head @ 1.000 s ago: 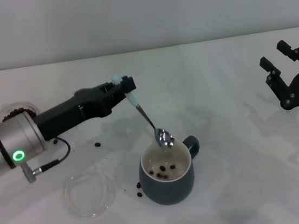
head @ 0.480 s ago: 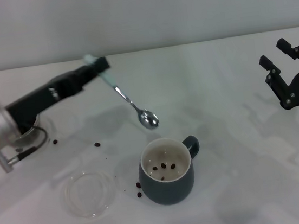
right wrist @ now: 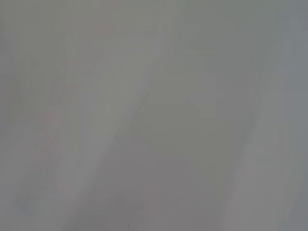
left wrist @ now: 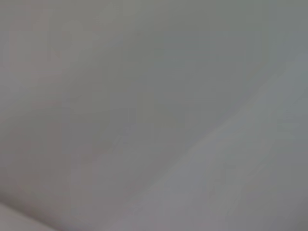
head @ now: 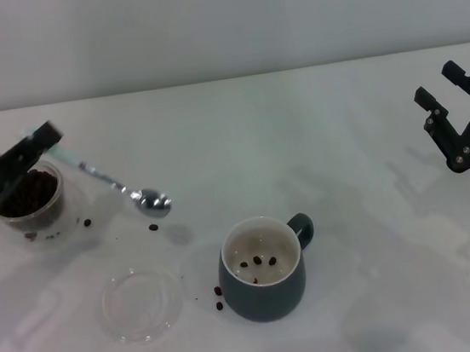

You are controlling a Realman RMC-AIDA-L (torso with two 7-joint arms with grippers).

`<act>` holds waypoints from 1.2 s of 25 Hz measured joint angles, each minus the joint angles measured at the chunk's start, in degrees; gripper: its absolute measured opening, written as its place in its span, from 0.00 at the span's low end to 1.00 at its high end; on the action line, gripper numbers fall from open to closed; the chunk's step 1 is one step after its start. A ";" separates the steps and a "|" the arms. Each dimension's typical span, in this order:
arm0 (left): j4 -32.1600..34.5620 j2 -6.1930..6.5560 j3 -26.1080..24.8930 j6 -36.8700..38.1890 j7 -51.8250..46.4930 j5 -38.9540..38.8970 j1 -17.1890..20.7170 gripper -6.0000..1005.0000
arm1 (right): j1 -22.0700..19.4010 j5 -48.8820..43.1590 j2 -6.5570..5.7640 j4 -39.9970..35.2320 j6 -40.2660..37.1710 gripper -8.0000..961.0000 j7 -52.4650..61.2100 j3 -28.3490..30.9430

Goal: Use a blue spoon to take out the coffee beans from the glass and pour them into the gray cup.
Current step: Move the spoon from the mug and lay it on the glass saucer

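A white table (head: 341, 129) meets a plain pale wall (head: 216, 24) behind.

A dark blue-gray outside and a cream-white inside were shown by the gray cup (head: 265, 291). Dark brown coffee beans (head: 25, 195) were seen in the clear glass (head: 32, 202). The blue spoon (head: 121, 190) was silver-bowled, the desk (head: 317, 149) white, both grippers black.
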 joint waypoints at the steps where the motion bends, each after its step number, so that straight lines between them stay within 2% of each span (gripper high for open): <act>1: -0.06 0.01 -0.19 -0.13 0.43 0.02 1.04 0.13 | 0.02 0.03 -0.01 0.00 0.00 0.46 0.00 0.01; 10: -0.84 0.22 -0.83 -0.76 4.11 3.04 6.55 0.13 | 0.64 0.54 0.14 -0.69 0.54 0.46 0.03 0.86; 18: -1.06 0.00 -0.90 -4.91 8.74 6.30 10.81 0.13 | 0.74 1.09 0.09 -0.76 -0.41 0.46 -1.84 2.27; 25: -1.59 -0.31 -0.95 -7.07 11.02 6.49 10.93 0.13 | 0.35 1.10 0.23 -2.48 -1.37 0.46 -1.52 2.33; 30: -1.92 -0.64 -0.62 -7.59 11.60 7.33 9.49 0.13 | 0.28 1.10 0.25 -3.66 -1.57 0.46 -1.26 2.33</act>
